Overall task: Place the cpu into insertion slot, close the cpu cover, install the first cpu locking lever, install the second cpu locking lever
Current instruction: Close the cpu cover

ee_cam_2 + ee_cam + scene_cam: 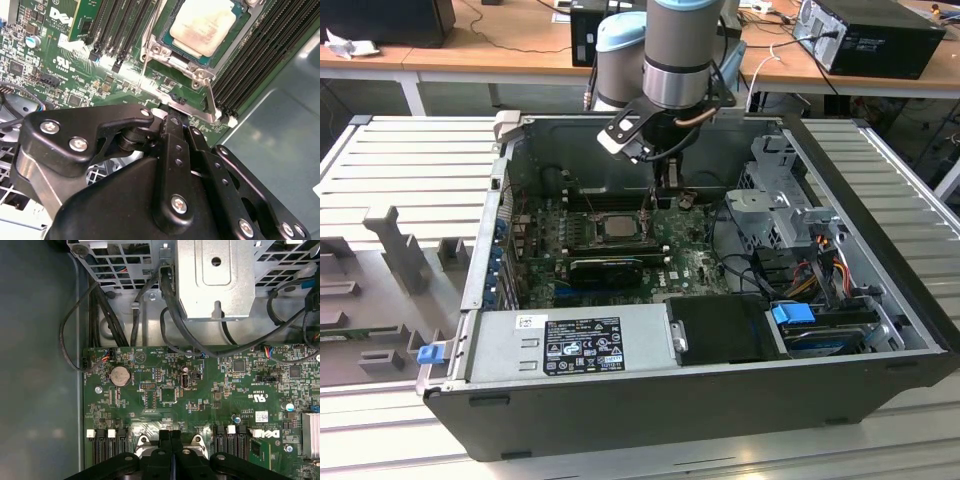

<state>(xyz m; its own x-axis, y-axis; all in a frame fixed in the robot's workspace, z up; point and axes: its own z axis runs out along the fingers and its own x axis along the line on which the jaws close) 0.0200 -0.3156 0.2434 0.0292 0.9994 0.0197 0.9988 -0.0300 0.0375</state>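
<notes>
First, the gripper [170, 434]: it is seen low over the green circuit board [200, 400], inside the open computer case [720, 410]
Fingers [164, 440]: two are counted, pressed flat together with only a thin line between them; nothing is seen held in them
Lever [212, 100]: one thin metal rod is seen in the second wrist view, just past the fingertips; its long side runs from the socket's corner back toward the gripper; whether it is touched cannot be told
Which way: the cpu [202, 25] is found just ahead of the fingertips in the second wrist view; in the exterior view it is seen a little toward the exterior view's left of the gripper and nearer the camera
Chip count: one cpu is counted, laid flat in the one insertion slot [582, 232], pale face up
The cpu cover [170, 59]: one is counted; it is judged to be down, since its silvery frame is seen lying flat around the chip
Rods in all: two thin rods are seen standing up in the exterior view, one at each side of the slot, so neither is judged to be locked
Ram slots [255, 55]: two groups of long black slots are seen, one on each side of the chip
Farther off: one metal drive cage [215, 280] is seen with black cables [170, 315] hung under it
Farthest: the case is set on a grey ribbed table [410, 170]
</notes>
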